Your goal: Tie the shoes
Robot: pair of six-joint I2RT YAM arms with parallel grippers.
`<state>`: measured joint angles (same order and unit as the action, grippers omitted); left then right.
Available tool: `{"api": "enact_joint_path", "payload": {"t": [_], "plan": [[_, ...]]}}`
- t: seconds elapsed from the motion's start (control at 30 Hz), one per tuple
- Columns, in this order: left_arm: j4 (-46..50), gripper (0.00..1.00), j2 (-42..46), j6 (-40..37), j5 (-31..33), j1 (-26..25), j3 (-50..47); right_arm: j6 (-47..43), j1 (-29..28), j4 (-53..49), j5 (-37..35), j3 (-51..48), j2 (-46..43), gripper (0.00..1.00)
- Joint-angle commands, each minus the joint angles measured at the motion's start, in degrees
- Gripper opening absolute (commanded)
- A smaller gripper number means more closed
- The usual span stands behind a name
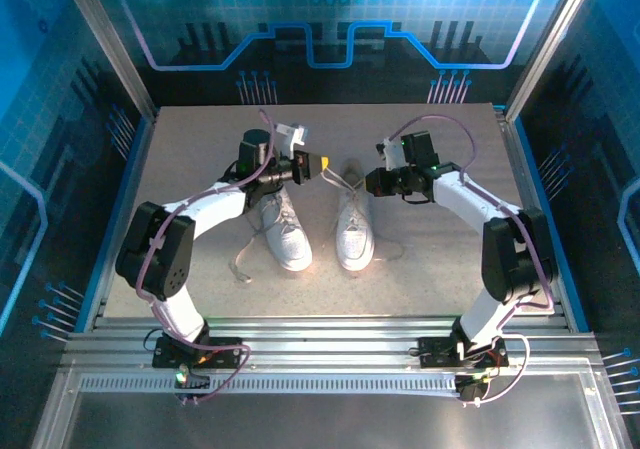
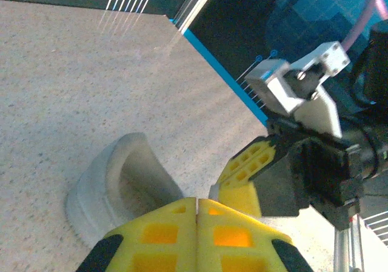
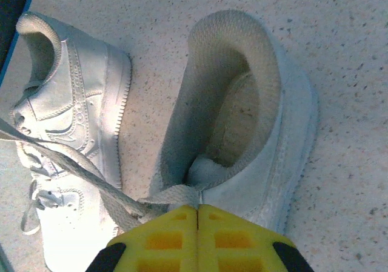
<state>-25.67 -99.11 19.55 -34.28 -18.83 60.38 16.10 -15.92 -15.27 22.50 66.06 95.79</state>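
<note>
Right wrist view puts the right shoe point(image 3: 285, 139) straight under me, its grey padded opening facing up, with the left shoe point(image 3: 79, 96) just beside it. From above, both lie side by side in the middle of the counter point(image 1: 190, 149), toes toward my bases.

A flat white lace point(image 3: 91, 175) comes in from the left edge of that wrist view, crosses over the left shoe and ends at my right tool point(image 3: 197, 211). Its yellow fingers are pressed together with the lace pinched at their tips, just above the right shoe's tongue.

My left tool point(image 2: 197, 202) is closed as well, fingers flush. It hangs over the heel end of the shoes, facing the right tool and near it. I see nothing between its fingers, and I cannot tell whether the thin strand near it in the top view is caught there.

I judge the shoes light, with a stiff sole and a soft collar, so they will likely slide on the smooth counter if I pull hard. Tension should be low and shared between both tools.

The lace is the part to hold. It looks limp, woven and flat, with fair friction, but thin enough to slip from a loose pinch. I would take it a little away from the eyelets, flat side against the fingers, leaving slack for a loop. More loose lace lies on the counter beside each shoe.
</note>
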Motion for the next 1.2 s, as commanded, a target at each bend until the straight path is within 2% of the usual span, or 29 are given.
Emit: {"api": "enact_joint_path", "payload": {"t": [0.0,0.47,0.87,1.0,1.17], "plan": [[-0.17,0.0,1.97,-0.96,0.88,1.0,-2.25,-3.21,0.81,0.51,-2.85,-1.02,-0.99,0.0],[-0.45,0.0,1.63,-0.62,1.76,3.86,-6.8,-11.11,-1.12,-1.21,-10.37,-2.37,-0.06,0.0],[-0.09,0.0,4.47,-1.1,2.78,4.58,-11.32,-13.76,-1.71,-1.64,-17.54,-3.27,-0.53,0.0],[1.0,0.0,5.03,-1.2,1.68,3.57,-10.03,-16.08,-2.2,-2.33,-14.08,-1.96,-0.38,0.0],[7.57,0.0,4.84,-6.84,2.43,-1.81,-3.16,-19.53,-3.83,-4.83,-10.44,2.97,0.93,0.0]]}}
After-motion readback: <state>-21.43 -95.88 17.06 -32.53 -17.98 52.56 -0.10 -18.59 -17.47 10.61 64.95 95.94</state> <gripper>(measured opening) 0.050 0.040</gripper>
